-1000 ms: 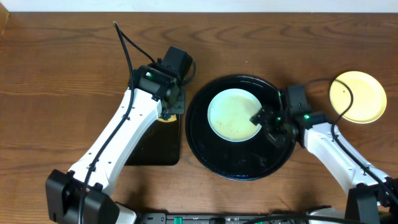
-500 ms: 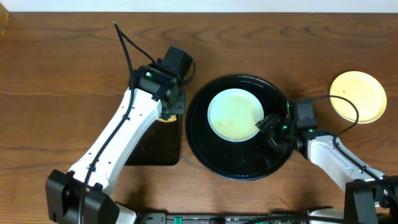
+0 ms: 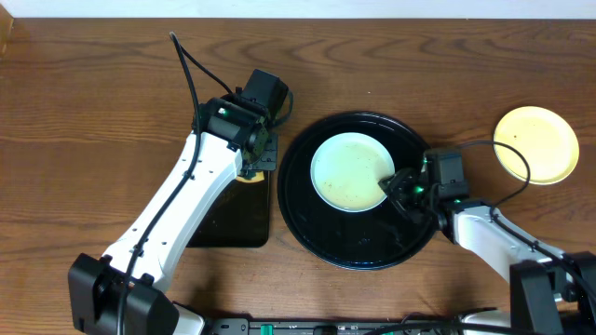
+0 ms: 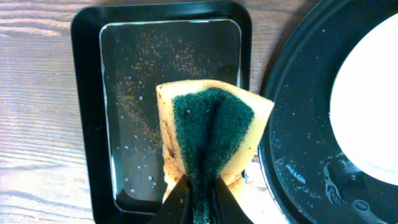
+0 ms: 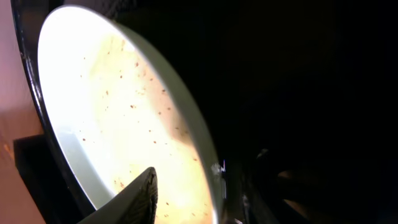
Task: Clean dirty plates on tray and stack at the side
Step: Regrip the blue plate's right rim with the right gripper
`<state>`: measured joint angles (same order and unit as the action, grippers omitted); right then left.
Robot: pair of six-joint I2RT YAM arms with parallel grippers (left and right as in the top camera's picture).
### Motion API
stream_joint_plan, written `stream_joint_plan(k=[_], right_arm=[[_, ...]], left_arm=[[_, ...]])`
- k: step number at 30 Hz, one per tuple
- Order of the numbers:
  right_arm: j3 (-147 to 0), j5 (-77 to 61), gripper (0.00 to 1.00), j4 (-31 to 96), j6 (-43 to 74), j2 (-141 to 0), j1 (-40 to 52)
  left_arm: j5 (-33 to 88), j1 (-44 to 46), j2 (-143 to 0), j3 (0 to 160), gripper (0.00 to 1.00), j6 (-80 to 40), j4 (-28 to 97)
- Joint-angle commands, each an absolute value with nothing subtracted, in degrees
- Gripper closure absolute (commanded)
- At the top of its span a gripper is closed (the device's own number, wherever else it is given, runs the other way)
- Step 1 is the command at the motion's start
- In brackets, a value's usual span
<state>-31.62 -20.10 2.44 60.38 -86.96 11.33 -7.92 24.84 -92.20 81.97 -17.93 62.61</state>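
At the right rim of the green plate in the round black tray, the right gripper sits at the lip, its grip impossible to tell; a shallow bite on slick plastic could let it slip. The left gripper pinches a sponge; wood tabletop around the yellow plate, far right, leaves stacking room.
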Motion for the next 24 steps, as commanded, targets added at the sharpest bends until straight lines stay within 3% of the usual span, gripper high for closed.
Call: stream_joint_plan(k=[1, 3, 4, 5, 7, 19, 24], right_arm=[[-31.0, -19.3, 0.6, 1.0, 60.5, -90.5, 13.2], [-31.0, -19.4, 0.64, -0.1, 60.9, -92.0, 13.9], [-31.0, -19.4, 0.7, -0.7, 60.9, -92.8, 14.2], [-31.0, -19.3, 0.9, -1.2, 62.0, -94.1, 14.7], [-31.0, -19.4, 0.96, -1.7, 62.9, -95.4, 14.9], [-31.0, -19.4, 0.99, -3.0, 63.5, -96.6, 15.0], [-32.7, -19.0, 0.98, -2.7, 57.5, -95.2, 15.0]], left_arm=[[-9.0, 24.5, -92.6, 81.5, 0.9, -17.2, 62.8], [-9.0, 24.5, -92.6, 81.5, 0.9, -17.1, 62.8], [-9.0, 24.5, -92.6, 81.5, 0.9, -17.2, 62.8], [-9.0, 24.5, -92.6, 81.5, 0.9, -17.1, 62.8], [-9.0, 24.5, -92.6, 81.5, 0.9, -17.2, 62.8], [-8.1, 24.5, -92.6, 81.5, 0.9, -17.1, 62.8], [-8.2, 24.5, -92.6, 81.5, 0.9, -17.2, 62.8]])
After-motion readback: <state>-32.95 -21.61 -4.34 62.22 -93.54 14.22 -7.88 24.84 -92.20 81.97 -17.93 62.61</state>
